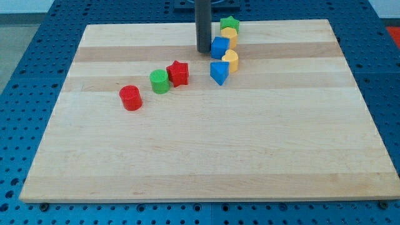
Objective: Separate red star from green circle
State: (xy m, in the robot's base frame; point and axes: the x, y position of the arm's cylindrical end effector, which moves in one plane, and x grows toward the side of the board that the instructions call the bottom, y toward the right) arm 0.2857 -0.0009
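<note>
The red star point(179, 73) lies left of the board's middle, touching the green circle point(160, 81) at its lower left. My tip point(204, 50) rests on the board near the view's top, just left of a blue cube point(219, 47). It is above and to the right of the red star, with a clear gap between them.
A red cylinder point(131, 98) lies lower left of the green circle. Right of my tip, a column holds a green star point(229, 24), a yellow block point(230, 34), the blue cube, another yellow block point(230, 60) and a blue triangular block point(219, 72). The wooden board point(206, 156) sits on a blue pegboard table.
</note>
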